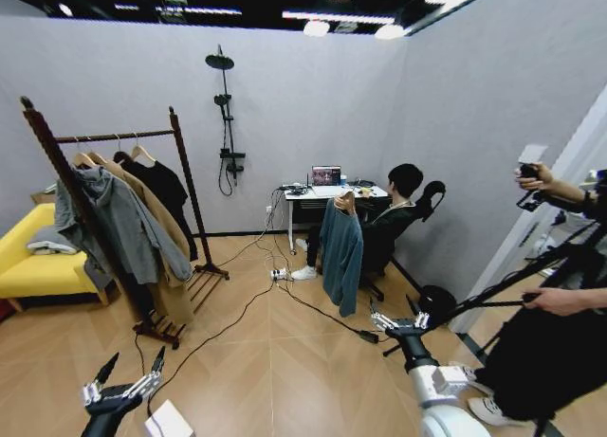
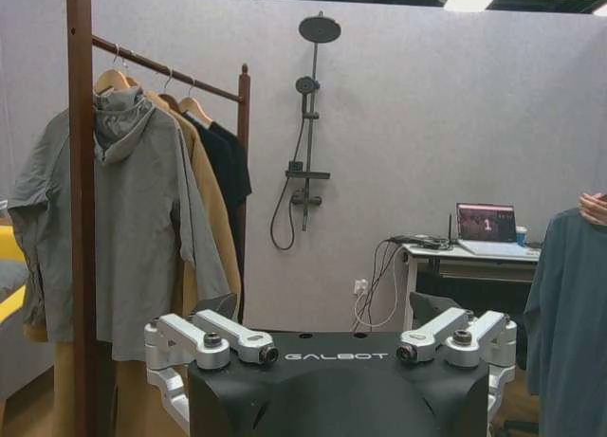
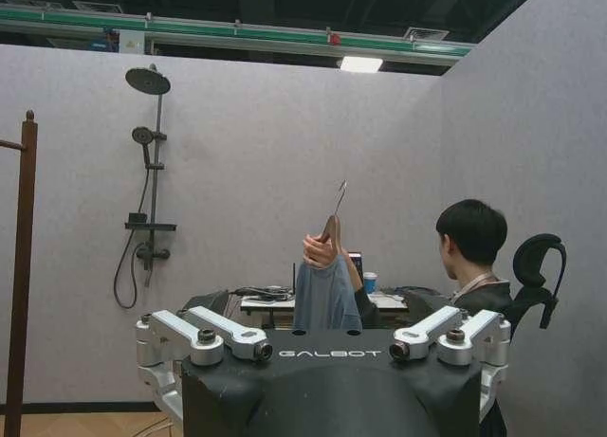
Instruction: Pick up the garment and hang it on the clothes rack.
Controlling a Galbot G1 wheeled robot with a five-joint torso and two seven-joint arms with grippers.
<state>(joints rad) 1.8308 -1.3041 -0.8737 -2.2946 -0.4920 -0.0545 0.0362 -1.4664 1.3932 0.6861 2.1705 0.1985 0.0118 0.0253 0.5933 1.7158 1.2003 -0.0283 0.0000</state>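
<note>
Right claw (image 1: 399,321): fingers spread wide, holding nothing, raised low in front of the body on the right side of the head view.
Left claw (image 1: 123,385): fingers also spread, empty, low at the left, nearer the rack than the garment.
Step in hand: pick-up not yet begun; approach stage, judging by both claws empty and well short of the garment.
Garment (image 1: 340,249): dark teal top on a wooden hanger, held up in the air by a seated person's hand (image 1: 344,202) gripping the hanger just under the hook; hem hanging clear of the floor.
Garment relative to right claw: ahead and above, well apart, slightly toward the left of it; closer to this claw than to the left one.
Next move: calls for closing the gap and reaching up to the hanger neck beside the hand, probably with the right claw.
Clothes rack (image 1: 184,159): at the left, well apart from the garment; rail already carrying a grey hooded jacket (image 1: 112,221), a tan coat and a black top.
Desk (image 1: 305,194): behind the garment, with a laptop on it.
</note>
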